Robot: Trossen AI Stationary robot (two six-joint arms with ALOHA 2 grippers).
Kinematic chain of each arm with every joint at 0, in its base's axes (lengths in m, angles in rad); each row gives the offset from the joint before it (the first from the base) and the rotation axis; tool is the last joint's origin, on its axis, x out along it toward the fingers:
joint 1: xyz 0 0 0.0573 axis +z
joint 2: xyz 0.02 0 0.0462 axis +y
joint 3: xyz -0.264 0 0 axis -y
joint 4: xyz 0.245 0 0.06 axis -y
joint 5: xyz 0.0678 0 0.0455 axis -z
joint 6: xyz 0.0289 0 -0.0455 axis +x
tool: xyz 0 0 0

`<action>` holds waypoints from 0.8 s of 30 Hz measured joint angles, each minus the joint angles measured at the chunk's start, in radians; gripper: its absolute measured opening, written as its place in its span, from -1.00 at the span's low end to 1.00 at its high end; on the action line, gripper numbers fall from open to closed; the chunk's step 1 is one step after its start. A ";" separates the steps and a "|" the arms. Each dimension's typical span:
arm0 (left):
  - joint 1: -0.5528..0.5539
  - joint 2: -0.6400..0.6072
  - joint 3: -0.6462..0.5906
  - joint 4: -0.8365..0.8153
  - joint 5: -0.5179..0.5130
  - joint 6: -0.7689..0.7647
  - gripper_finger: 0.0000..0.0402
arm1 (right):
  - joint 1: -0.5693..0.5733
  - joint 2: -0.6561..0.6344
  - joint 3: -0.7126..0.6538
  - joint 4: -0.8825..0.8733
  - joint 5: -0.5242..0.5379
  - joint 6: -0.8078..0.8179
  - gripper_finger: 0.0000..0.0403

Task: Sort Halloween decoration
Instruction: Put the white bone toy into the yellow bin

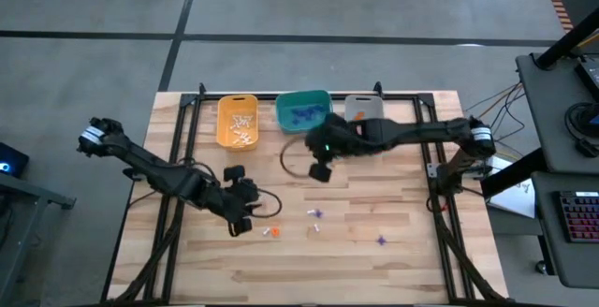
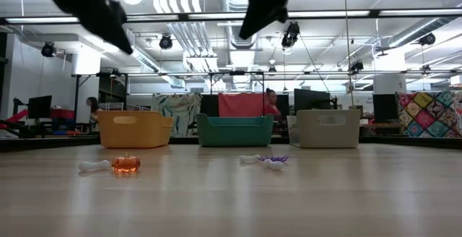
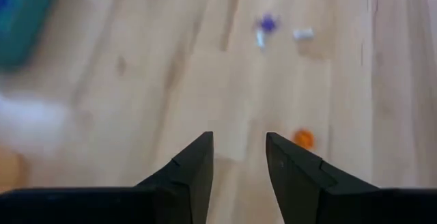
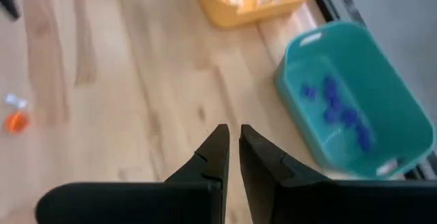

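Note:
The Halloween decoration lies scattered on the wooden table: an orange trinket (image 1: 274, 232) beside a white one, a purple and white pair (image 1: 316, 214), and a purple one (image 1: 381, 241). My left gripper (image 1: 241, 223) hangs open above the table. The orange trinket (image 3: 304, 139) lies well below its fingertips (image 3: 239, 145). My right gripper (image 1: 321, 169) hovers high before the teal bin (image 4: 355, 94). Its fingers (image 4: 233, 138) are shut, and nothing shows between them. Both grippers stand well clear of the table in the low view.
Three bins stand in a row at the far edge: a yellow one (image 1: 238, 120) holding white pieces, the teal one (image 1: 302, 110) holding blue-purple pieces, and a grey one (image 1: 363, 109). A black frame (image 1: 178, 106) runs along the table's edges.

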 joint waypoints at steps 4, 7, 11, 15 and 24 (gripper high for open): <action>-0.043 0.074 0.000 -0.017 0.050 -0.116 -0.41 | 0.089 -0.016 -0.001 -0.092 0.034 0.074 -0.87; -0.078 0.141 -0.001 -0.017 0.075 -0.157 -0.41 | 0.145 -0.019 -0.001 -0.140 0.040 0.117 -0.87; -0.126 0.227 -0.002 -0.016 0.075 -0.165 -0.41 | 0.209 -0.019 -0.002 -0.211 0.079 0.164 -0.87; -0.166 0.276 -0.002 0.013 0.039 -0.122 -0.41 | 0.262 -0.019 -0.011 -0.276 0.140 0.214 -0.87; -0.181 0.286 -0.002 0.138 -0.016 -0.139 -0.41 | 0.334 -0.030 -0.083 -0.314 0.212 0.291 -0.87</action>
